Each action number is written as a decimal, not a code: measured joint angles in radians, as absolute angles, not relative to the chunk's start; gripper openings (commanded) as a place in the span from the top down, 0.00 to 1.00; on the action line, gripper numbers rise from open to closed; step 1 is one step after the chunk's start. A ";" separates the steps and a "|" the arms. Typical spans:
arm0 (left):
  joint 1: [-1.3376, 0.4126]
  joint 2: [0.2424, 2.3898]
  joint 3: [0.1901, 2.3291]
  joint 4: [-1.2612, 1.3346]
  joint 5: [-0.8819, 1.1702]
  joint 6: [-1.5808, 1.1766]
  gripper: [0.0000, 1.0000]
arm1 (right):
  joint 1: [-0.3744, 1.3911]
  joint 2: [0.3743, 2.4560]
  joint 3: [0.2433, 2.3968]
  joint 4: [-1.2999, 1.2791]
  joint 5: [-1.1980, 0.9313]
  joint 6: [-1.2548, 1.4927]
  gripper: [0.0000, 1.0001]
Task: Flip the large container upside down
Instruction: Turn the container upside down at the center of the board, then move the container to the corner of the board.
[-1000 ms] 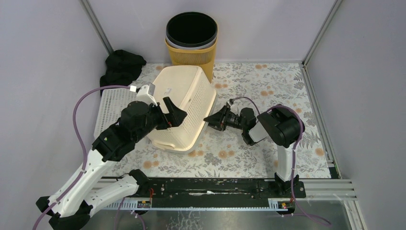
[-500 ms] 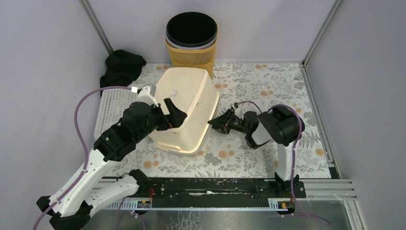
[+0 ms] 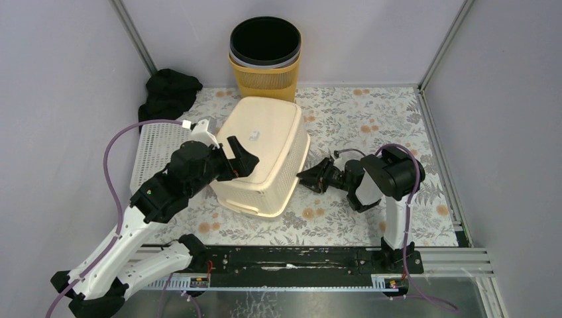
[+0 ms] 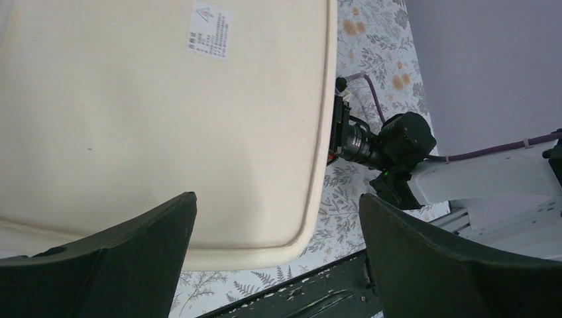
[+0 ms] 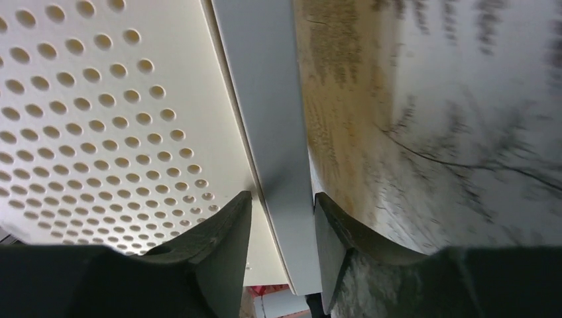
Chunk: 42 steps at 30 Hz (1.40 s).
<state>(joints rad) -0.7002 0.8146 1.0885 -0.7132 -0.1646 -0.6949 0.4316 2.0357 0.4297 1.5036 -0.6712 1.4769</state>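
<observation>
- Black left gripper (image 3: 246, 159) hovers with its jaws spread wide over the near left part of the basket's upturned base, gripping nothing
- Black right gripper (image 3: 307, 177) sits low at the basket's right side; in the right wrist view its fingers (image 5: 222, 232) straddle the grey-looking rim (image 5: 265, 99), but whether they clamp it cannot be told
- Cream perforated plastic laundry basket (image 3: 265, 142) lies upside down mid-table on the floral tablecloth (image 3: 371, 119), a white label (image 4: 211, 30) on its base
- White perforated panel (image 3: 156, 149) lies flat to its left
- Black crumpled cloth (image 3: 169, 93) sits beyond that
- Yellow round bin with a black inside (image 3: 265, 73) stands farthest back
</observation>
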 measured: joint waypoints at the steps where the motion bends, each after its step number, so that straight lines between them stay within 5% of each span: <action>1: -0.700 0.815 1.087 -0.713 -0.165 -0.695 0.00 | 0.427 2.036 0.420 1.494 -0.672 1.474 0.49; 12: -0.700 0.816 1.081 -0.713 -0.170 -0.694 0.00 | 0.367 2.009 0.338 1.471 -0.677 1.429 0.33; 20: -0.683 0.868 1.079 -0.712 -0.187 -0.672 0.00 | 0.332 1.932 0.290 1.420 -0.707 1.419 0.32; 32: -0.381 1.007 1.055 -0.673 -0.099 -0.602 0.00 | 0.332 1.341 0.517 0.495 -0.656 0.994 0.30; 42: -0.298 1.113 1.095 -0.640 -0.116 -0.539 0.00 | 0.332 1.163 0.656 0.073 -0.608 0.789 0.30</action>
